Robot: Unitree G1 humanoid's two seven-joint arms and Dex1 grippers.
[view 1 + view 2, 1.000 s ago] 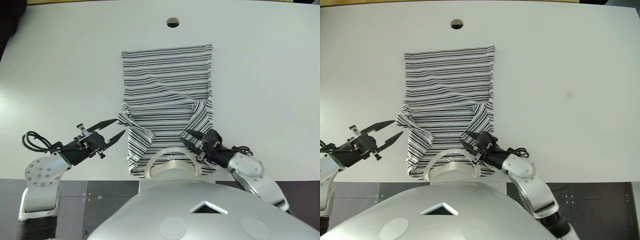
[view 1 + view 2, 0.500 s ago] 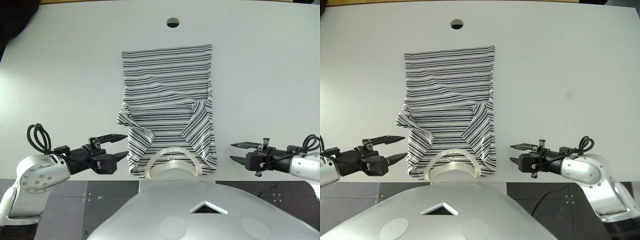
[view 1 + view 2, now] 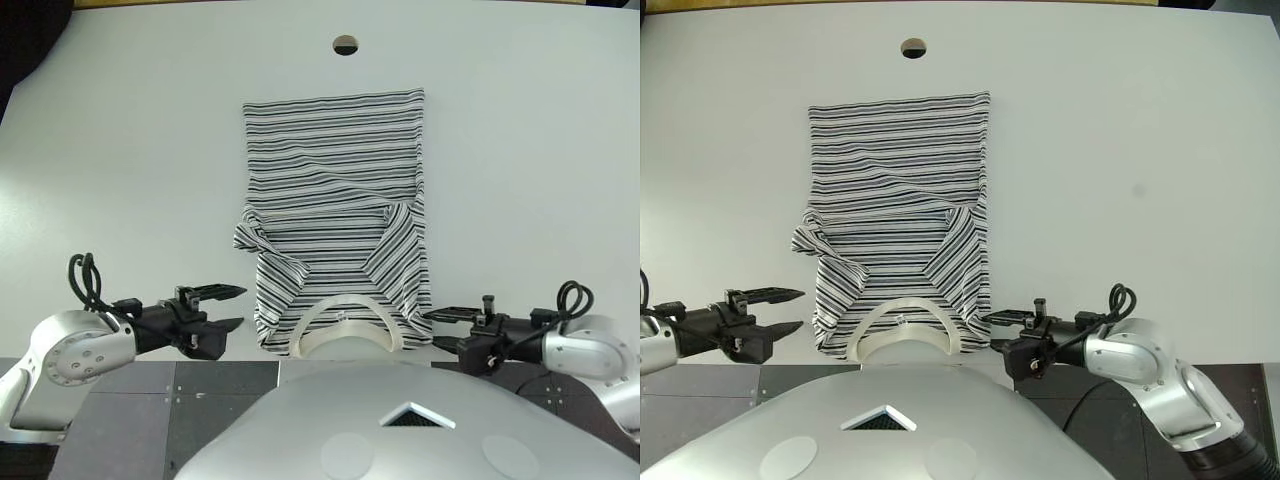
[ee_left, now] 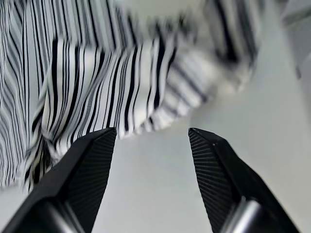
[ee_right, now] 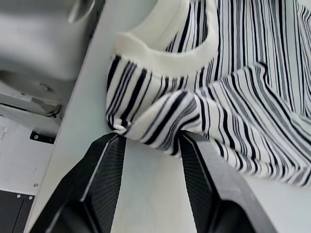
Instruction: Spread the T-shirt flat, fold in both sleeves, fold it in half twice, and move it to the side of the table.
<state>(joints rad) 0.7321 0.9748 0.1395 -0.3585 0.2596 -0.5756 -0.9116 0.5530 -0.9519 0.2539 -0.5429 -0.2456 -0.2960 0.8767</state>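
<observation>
The black-and-white striped T-shirt (image 3: 335, 200) lies on the white table (image 3: 520, 150), both sleeves folded in over the body and the white collar (image 3: 350, 305) at the near edge. My left gripper (image 3: 237, 306) stands open just left of the shirt's near left corner, a small gap apart; in the left wrist view the left gripper (image 4: 151, 141) has bare table between its fingers and the shirt (image 4: 97, 73) beyond. My right gripper (image 3: 432, 330) is open at the near right corner. In the right wrist view the right gripper (image 5: 149, 145) faces the shoulder corner (image 5: 146, 121), right at the fingertips.
A round cable hole (image 3: 345, 44) sits in the table beyond the shirt's hem. Bare tabletop stretches wide on both sides of the shirt. The table's near edge (image 3: 150, 355) runs just under both grippers, with dark floor below it.
My right gripper left the folded right sleeve, swung out to the right, then came back in to the shirt's near right corner. The left gripper dropped toward the near edge. The shirt stayed put.
</observation>
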